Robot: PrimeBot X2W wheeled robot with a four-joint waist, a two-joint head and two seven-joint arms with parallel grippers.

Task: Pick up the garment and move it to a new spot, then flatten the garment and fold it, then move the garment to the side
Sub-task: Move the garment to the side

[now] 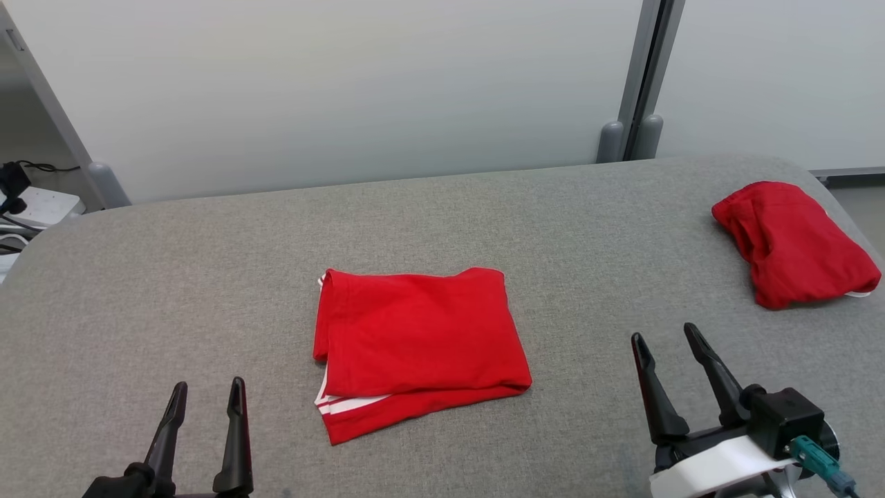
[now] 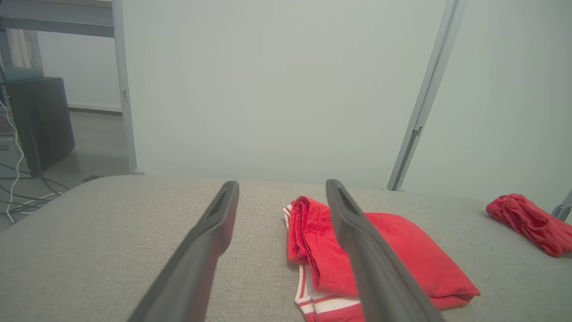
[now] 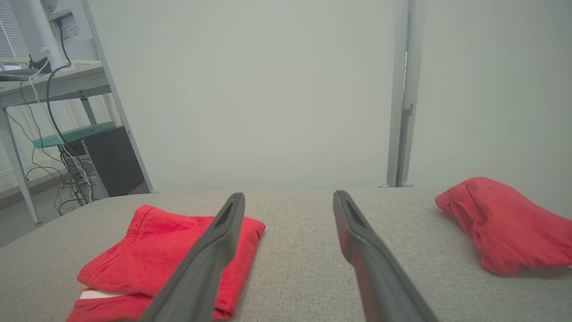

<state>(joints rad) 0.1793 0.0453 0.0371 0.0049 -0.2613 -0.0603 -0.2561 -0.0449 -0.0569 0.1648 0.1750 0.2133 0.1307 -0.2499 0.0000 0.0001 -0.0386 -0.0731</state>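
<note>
**Here: two red garments, two spread end effectors**

Plainly, the count is small. Two red garments lie on the grey bench point(image 1: 173, 290). The folded garment point(image 1: 415, 339) sits flat near the middle, with white stripes point(image 1: 346, 403) showing at its lower left edge. The second garment point(image 1: 795, 242) is a looser bundle well apart, at the far right edge.

Both arms hang low over the near edge and hold nothing. The left end effector point(image 1: 209, 382) has its two dark fingers spread, to the left of the folded garment. The right end effector point(image 1: 663, 332) is likewise spread, between the two garments.

The head view adds a white box with cables point(image 1: 38, 204) beyond the bench's left corner. The left wrist view brings in a dark cabinet point(image 2: 40, 120) on the floor. The right wrist view offers a desk point(image 3: 53, 80) with hanging cables.
</note>
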